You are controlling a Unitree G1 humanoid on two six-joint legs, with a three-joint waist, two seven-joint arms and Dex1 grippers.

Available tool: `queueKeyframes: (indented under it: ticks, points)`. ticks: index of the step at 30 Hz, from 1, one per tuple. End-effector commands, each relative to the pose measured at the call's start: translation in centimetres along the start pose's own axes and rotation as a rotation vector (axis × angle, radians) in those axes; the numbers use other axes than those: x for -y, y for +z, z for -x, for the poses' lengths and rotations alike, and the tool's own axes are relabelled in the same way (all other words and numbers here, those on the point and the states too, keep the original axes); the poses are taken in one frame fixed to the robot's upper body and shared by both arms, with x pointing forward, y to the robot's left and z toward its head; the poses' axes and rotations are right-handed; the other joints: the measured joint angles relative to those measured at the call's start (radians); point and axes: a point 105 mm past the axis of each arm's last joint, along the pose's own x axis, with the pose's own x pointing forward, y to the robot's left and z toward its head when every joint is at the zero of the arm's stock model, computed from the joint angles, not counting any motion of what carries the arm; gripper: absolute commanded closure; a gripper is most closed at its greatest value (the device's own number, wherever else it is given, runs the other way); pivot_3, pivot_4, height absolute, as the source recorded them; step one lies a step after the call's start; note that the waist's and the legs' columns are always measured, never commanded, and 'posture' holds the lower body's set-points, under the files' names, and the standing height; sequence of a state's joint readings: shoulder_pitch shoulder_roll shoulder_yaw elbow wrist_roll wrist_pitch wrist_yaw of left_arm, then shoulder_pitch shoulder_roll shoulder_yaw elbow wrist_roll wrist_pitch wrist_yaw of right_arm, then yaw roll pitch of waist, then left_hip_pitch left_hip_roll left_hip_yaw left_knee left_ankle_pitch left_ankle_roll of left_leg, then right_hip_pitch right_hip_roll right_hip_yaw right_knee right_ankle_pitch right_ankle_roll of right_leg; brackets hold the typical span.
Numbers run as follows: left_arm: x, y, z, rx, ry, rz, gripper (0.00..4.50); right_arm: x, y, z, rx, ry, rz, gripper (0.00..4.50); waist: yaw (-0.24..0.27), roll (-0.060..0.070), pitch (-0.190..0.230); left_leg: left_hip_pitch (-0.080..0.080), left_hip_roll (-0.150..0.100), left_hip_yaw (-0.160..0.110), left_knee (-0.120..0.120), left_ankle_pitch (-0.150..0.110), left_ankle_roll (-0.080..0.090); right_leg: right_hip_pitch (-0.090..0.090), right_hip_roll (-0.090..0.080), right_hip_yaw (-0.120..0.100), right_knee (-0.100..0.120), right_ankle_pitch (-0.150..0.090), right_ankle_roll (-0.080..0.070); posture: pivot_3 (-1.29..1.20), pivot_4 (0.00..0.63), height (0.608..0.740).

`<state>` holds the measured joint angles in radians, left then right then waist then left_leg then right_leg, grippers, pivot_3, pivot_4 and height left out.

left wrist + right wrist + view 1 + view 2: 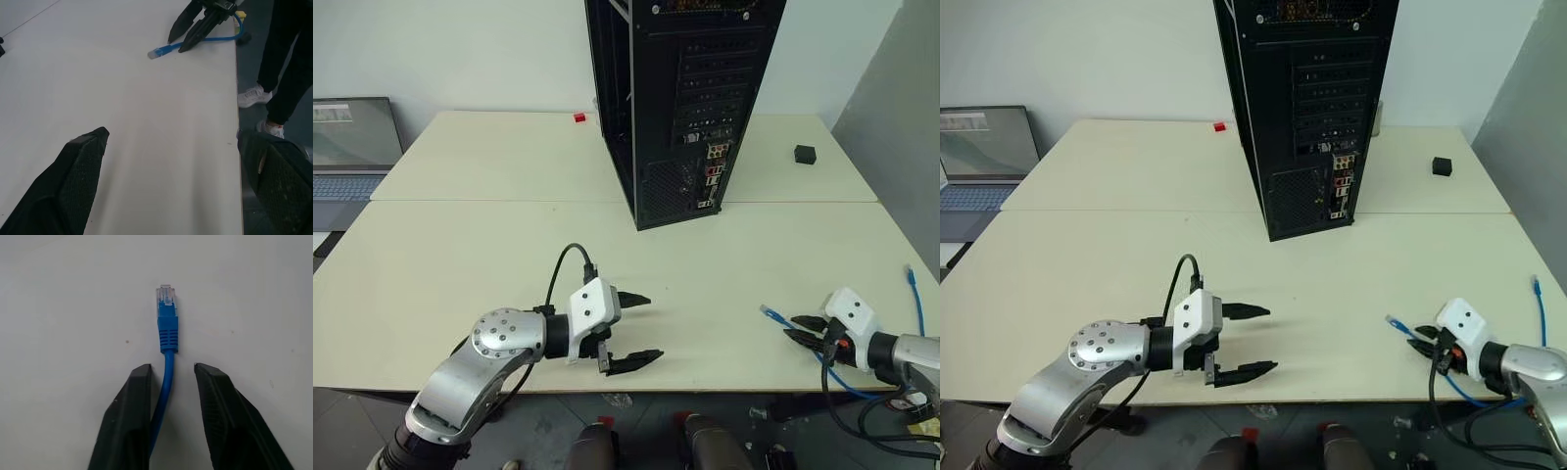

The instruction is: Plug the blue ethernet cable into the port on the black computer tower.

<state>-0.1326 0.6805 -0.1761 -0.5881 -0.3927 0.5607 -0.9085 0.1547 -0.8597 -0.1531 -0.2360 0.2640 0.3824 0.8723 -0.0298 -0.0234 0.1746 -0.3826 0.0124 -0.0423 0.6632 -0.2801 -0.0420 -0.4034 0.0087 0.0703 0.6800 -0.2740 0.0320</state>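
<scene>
The blue ethernet cable [167, 333] lies on the white table near its front right edge, its clear plug [165, 294] pointing away from my right gripper [172, 367]. That gripper rests low on the table with its fingers either side of the cord just behind the plug. The jaws stand narrow, the cord touches one finger, and a gap shows on the other side. The cable's other end [908, 269] lies further right. My left gripper [651, 328] hovers wide open and empty at the front middle. The black computer tower [685, 98] stands at the back, rear panel facing me; its small connectors [713, 176] are too small to single out the port.
A grey laptop [347, 147] sits at the far left. A small red object [578, 117] lies beside the tower and a small black block [805, 154] at the back right. A person's legs and shoes [274, 73] stand off the table's edge. Black arm cables [862, 411] hang at the right.
</scene>
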Motion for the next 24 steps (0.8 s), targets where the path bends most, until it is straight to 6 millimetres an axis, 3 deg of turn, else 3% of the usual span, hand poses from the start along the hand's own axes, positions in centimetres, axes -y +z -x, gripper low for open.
queueKeyframes:
  ticks: [1,3,8,14,24]
  points:
    - [0.7,0.6,-0.6,0.013,-0.028,-0.026,0.0,0.1,0.2,0.0,-0.016,-0.002,0.043,4.08,0.0,0.0,0.0,0.0,0.0,0.0,0.0,0.0,0.0,0.0,0.0,0.0,0.0,0.0,0.0,0.0,0.15,0.74]
    - [0.2,0.6,-0.9,0.017,-0.004,-0.023,0.0,0.1,0.9,-0.3,0.003,0.006,0.062,4.48,0.0,0.0,0.0,0.0,0.0,0.0,0.0,0.0,0.0,0.0,0.0,0.0,0.0,0.0,0.0,0.0,0.15,0.74]
    - [-1.3,0.6,-1.8,0.024,0.047,-0.027,0.0,-1.0,4.2,-1.2,0.076,0.079,0.133,4.48,-0.002,0.0,0.0,0.0,0.0,0.0,0.001,0.0,0.0,0.0,0.0,0.0,0.001,0.003,-0.004,0.0,0.15,0.74]
    - [-1.8,0.3,-2.9,-0.003,-0.061,-0.104,0.0,-4.4,8.8,-3.0,0.148,0.285,0.273,4.48,-0.001,0.0,0.0,0.0,-0.001,-0.002,0.001,0.0,0.0,0.0,0.001,0.0,0.0,0.003,-0.005,0.0,0.15,0.74]
    - [-2.1,-1.1,-4.2,-0.037,-0.163,-0.177,0.0,-6.5,11.8,-5.3,0.187,0.402,0.357,4.48,0.0,0.0,0.0,-0.001,-0.001,-0.006,0.001,0.0,0.0,-0.001,0.001,-0.002,0.0,0.003,-0.005,0.0,0.15,0.74]
